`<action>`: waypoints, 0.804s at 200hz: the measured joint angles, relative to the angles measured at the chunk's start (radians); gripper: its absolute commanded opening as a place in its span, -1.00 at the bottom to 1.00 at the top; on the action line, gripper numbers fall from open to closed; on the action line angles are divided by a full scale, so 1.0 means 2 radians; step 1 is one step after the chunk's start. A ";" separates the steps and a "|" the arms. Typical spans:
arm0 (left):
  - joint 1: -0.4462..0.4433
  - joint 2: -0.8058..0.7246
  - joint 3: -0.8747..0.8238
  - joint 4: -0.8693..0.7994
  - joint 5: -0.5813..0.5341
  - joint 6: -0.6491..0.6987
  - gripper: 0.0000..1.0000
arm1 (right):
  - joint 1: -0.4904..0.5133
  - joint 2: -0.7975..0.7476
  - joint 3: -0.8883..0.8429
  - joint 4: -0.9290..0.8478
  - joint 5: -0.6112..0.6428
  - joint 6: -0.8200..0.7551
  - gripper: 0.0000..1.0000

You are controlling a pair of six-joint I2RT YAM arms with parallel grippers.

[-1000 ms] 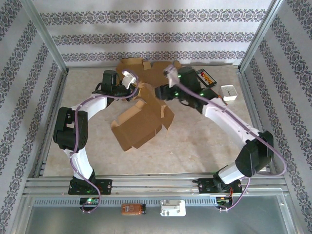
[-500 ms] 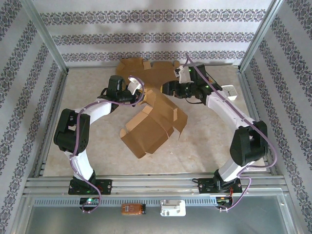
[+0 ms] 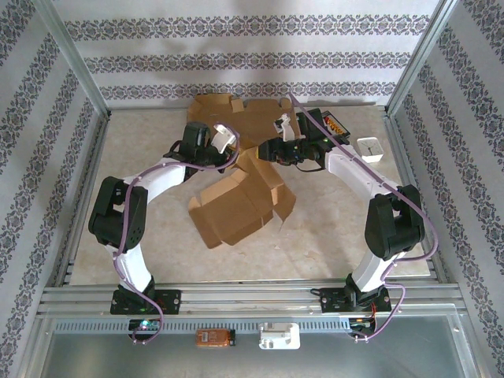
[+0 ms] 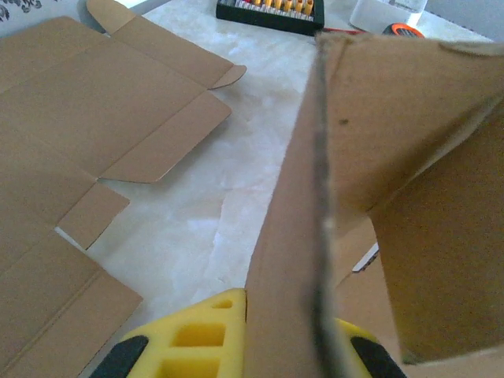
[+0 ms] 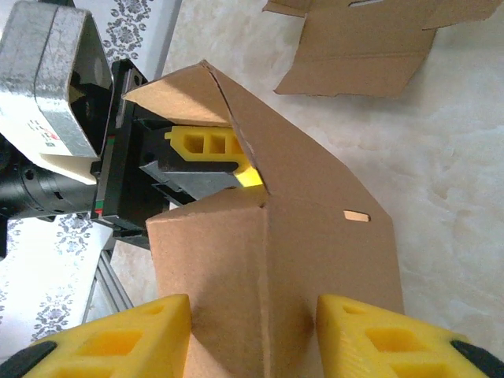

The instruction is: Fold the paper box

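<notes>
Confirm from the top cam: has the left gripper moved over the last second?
Yes. The left gripper, shut on a flap of the paper box, has shifted right in the top view, toward the fixed small white box.

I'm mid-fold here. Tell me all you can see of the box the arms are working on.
The half-folded box is plain brown cardboard, held over mid-table with walls partly raised and loose flaps splayed. One panel shows a small slot. The left gripper is shut on a thin upright panel edge. The right gripper straddles a folded corner; whether it presses is unclear. The box is held up off the table.
</notes>
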State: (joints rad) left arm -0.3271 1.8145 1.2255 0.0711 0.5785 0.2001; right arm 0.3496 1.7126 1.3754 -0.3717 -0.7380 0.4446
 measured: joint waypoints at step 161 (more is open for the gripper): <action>-0.023 -0.001 0.012 -0.038 -0.053 0.003 -0.92 | 0.000 -0.033 -0.016 -0.104 -0.036 -0.090 0.38</action>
State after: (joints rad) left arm -0.3733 1.8126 1.2491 -0.0051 0.4728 0.2058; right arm 0.3492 1.6463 1.3437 -0.5789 -0.8093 0.2638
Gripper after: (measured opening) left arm 0.062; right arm 0.735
